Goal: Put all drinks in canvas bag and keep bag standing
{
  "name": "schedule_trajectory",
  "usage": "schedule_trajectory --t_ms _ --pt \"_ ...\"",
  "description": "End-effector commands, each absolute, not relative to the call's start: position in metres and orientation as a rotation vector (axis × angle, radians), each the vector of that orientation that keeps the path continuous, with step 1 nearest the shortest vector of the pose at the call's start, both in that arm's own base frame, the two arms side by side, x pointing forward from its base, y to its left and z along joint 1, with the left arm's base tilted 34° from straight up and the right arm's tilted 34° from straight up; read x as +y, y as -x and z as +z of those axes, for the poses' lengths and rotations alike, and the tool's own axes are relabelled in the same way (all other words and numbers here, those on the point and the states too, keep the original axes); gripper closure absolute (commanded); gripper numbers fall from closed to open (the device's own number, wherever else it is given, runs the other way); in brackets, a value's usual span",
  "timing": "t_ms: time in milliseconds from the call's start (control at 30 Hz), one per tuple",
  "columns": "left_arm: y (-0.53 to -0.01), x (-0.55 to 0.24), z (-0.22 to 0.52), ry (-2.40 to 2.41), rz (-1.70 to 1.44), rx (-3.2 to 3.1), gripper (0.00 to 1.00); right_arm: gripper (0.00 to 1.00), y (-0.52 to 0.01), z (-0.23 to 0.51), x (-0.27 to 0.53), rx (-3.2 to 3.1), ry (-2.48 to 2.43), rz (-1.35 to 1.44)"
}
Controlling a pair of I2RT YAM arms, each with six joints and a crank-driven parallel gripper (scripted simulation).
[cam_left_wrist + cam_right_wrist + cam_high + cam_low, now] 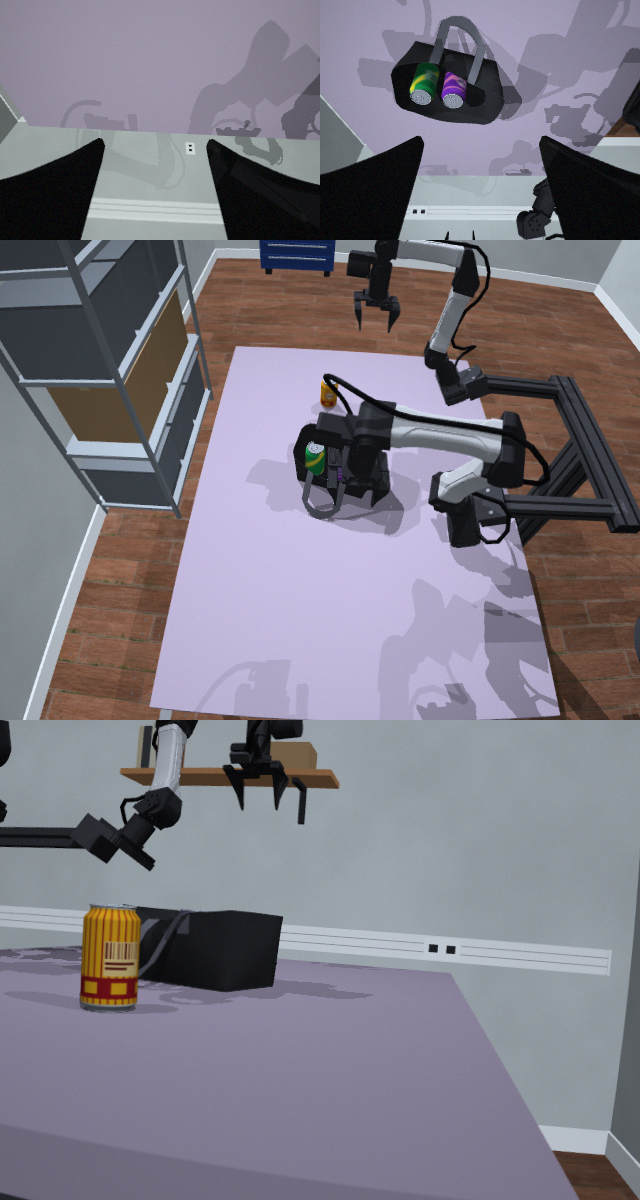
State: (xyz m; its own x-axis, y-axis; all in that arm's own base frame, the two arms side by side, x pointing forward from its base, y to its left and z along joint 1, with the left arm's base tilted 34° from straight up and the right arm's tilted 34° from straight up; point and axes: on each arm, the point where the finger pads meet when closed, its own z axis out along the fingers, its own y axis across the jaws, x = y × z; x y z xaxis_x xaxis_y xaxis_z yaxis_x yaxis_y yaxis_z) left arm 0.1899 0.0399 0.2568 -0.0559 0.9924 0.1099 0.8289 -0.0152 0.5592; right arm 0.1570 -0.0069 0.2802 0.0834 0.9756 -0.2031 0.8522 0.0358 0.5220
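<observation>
The black canvas bag (301, 446) (227, 952) (490, 75) stands on the table with its walls up. A green can (314, 461) (426, 80) and a purple can (340, 474) (454, 89) are side by side inside, tops up; their bases are hidden. An orange-yellow can (326, 397) (110, 952) stands upright on the table outside the bag. My left gripper (259, 809) (155, 141) is open and empty, high above the table, and hides part of the bag in the top view. My right gripper (374, 330) (481, 139) is open and empty, raised beyond the table's far edge.
A grey handle (306, 500) (477, 65) of the bag hangs outward over one side. The left arm (444, 433) reaches across the bag area, with its black cable looping near the orange-yellow can. A metal shelf rack (118, 448) stands beside the table (289, 601).
</observation>
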Motion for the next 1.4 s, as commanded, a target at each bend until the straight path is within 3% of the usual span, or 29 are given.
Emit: schedule_trajectory --t_ms 0,300,333,867,1200,1367 --pt "-0.141 0.067 0.273 -1.966 0.771 1.969 0.09 0.0 -0.157 0.287 -0.008 1.774 -1.848 0.316" --pt "-0.135 0.073 0.273 -1.919 0.786 2.012 0.09 0.0 -0.157 0.287 -0.008 1.774 -1.848 0.316" --pt "-0.128 0.074 0.283 -1.865 0.821 1.981 0.09 0.11 -0.157 0.287 -0.008 1.774 -1.848 0.316" --pt "-0.131 0.074 0.282 -1.876 0.813 1.99 0.09 0.11 -0.157 0.287 -0.008 1.774 -1.848 0.316" --pt "-0.131 0.074 0.281 -1.878 0.812 1.992 0.09 0.11 -0.262 0.272 -0.047 1.832 -1.487 0.254" --pt "-0.131 0.074 0.281 -1.878 0.812 1.992 0.09 0.11 -0.291 0.257 -0.062 1.853 -1.405 0.201"
